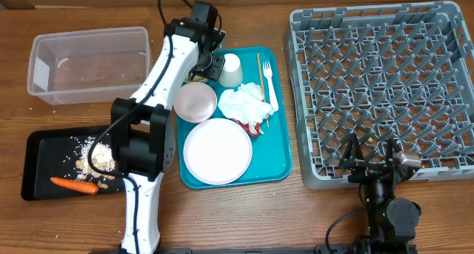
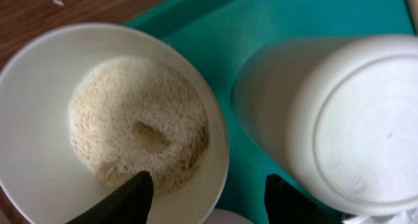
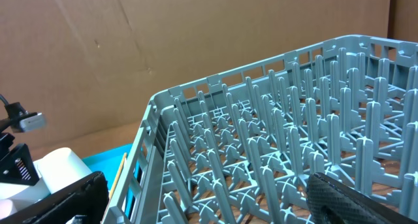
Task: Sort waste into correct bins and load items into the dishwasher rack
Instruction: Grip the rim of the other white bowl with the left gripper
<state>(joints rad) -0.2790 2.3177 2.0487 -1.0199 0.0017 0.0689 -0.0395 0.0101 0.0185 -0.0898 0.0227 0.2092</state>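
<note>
My left gripper [image 2: 212, 201] is open over the back left corner of the teal tray [image 1: 281, 146]. One finger is over the inside of a small white bowl [image 2: 39, 165] holding beige crumbly food [image 2: 137, 123], the other outside its rim. The arm hides this bowl from overhead. A white cup [image 1: 231, 69] [image 2: 346, 119] lies beside it. An empty small bowl [image 1: 195, 102], a large plate [image 1: 218, 152], a crumpled napkin [image 1: 244, 104] with a red wrapper [image 1: 255, 127], a fork [image 1: 269, 87] and a chopstick [image 1: 258, 69] lie on the tray. My right gripper [image 1: 374, 161] [image 3: 209, 204] is open and empty at the grey rack's [image 1: 385, 84] front edge.
A clear tub [image 1: 89, 65] stands at the back left, with nothing in it. A black tray [image 1: 37, 146] at the front left holds a carrot [image 1: 74, 185] and crumbs [image 1: 96, 156]. The left arm stretches from the table's front across the black tray's right end.
</note>
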